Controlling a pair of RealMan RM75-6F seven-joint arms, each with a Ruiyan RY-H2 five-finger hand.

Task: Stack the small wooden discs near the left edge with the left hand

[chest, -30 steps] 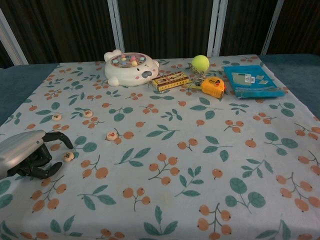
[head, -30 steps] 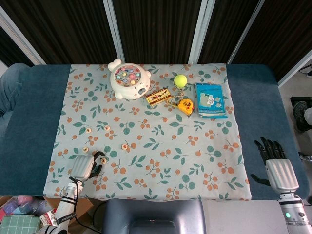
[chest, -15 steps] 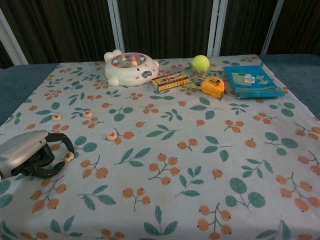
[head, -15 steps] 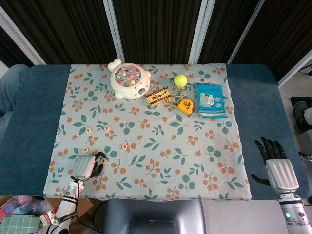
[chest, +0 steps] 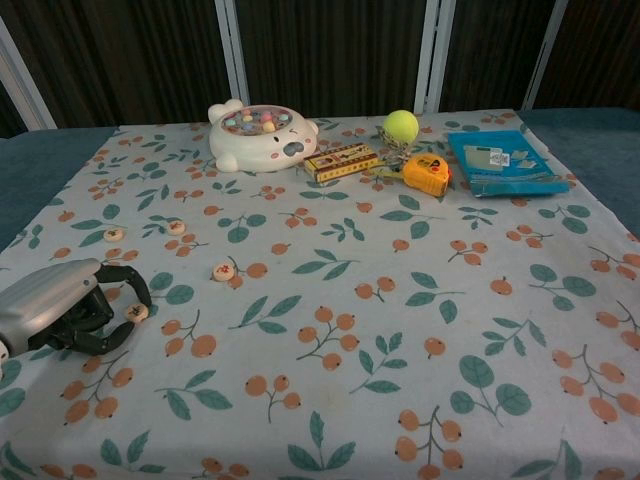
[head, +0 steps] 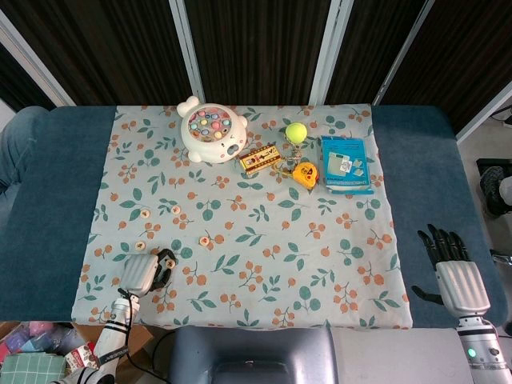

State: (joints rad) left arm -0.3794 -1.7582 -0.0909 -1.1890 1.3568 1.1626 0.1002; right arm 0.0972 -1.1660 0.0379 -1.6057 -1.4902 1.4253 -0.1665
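Several small wooden discs lie on the floral cloth near its left edge: one (chest: 114,235) far left, one (chest: 177,228) beside it, one (chest: 222,271) further in, and one (chest: 135,313) nearest me. My left hand (chest: 58,306) rests low on the cloth at the near left, its thumb and curled fingers (chest: 108,342) bracketing that nearest disc (head: 141,246), which still lies flat. I cannot tell whether they touch it. My right hand (head: 458,278) hovers with fingers spread and empty above the blue tabletop, off the cloth's right edge; only the head view shows it.
At the back of the cloth (head: 264,264) stand a white whale-shaped toy (head: 211,131), a yellow patterned box (head: 260,158), a tennis ball (head: 297,132), an orange tape measure (head: 305,173) and a blue booklet (head: 346,164). The table's front edge lies close to the left hand.
My left hand has barely moved along the cloth, and its thumb and fingers still curl around the nearest disc. The disc itself has not moved. The right hand is still.
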